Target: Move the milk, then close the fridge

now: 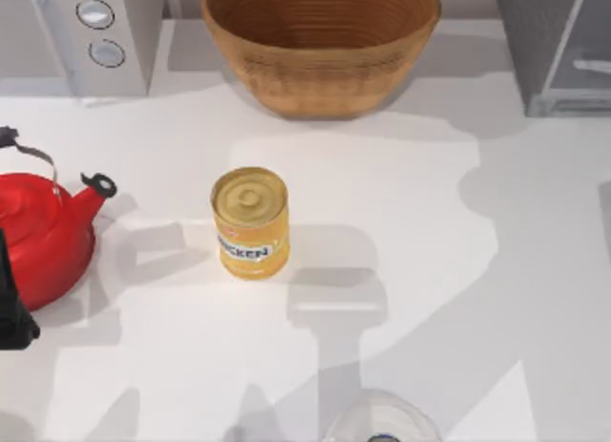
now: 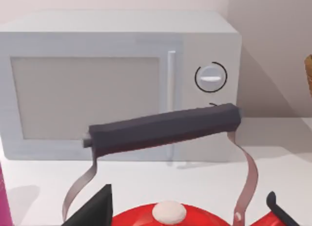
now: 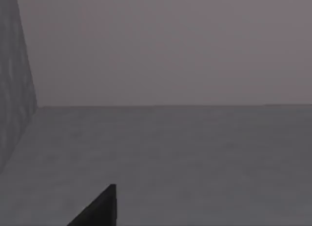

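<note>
The fridge stands at the table's far corner, at 2 o'clock from the can, and is cut off by the top view's upper and right edges. Its pale door panel is on its right part; I cannot tell whether it is ajar.

The can stands upright near the middle. The basket sits well apart from it at 12 o'clock, and the microwave at 11 o'clock. The red kettle lies at 9 o'clock, against the table's left edge, its spout toward the can.

Bare white table runs from the can out to 3 o'clock and up to the fridge, and also down to 4 o'clock. At 5 o'clock a pale rounded shape is cut by the lower edge (too little shows to name it).

The left gripper hangs close over the kettle, facing its black handle and the microwave. I cannot tell whether it is apart or together.

The right gripper is above dim grey ground beside a grey wall. Its state cannot be told either.
</note>
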You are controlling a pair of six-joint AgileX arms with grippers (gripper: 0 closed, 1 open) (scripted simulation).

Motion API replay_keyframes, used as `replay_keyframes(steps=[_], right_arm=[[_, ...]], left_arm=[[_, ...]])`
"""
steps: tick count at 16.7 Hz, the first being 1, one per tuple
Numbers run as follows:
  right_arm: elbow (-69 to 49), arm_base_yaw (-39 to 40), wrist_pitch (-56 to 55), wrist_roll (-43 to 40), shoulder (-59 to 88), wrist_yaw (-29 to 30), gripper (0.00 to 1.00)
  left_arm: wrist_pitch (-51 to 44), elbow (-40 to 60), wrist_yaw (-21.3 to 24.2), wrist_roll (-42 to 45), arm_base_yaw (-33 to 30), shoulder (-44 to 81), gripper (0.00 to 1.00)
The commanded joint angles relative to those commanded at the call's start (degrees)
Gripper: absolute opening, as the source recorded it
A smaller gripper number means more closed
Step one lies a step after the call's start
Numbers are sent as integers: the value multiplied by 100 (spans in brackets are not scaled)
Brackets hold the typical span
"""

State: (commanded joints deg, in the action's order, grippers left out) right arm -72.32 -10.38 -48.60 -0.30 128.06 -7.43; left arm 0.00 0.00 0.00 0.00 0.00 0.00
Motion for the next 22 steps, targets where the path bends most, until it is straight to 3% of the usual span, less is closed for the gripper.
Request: replay_keyframes(steps=[8, 22], right_arm=[[1279, 179, 848, 6, -2369, 130, 100], [5801, 831, 3895, 24, -10469, 596, 100]], left_arm=[[0, 0, 0, 0, 0, 0, 100], [0, 0, 0, 0, 0, 0, 100]])
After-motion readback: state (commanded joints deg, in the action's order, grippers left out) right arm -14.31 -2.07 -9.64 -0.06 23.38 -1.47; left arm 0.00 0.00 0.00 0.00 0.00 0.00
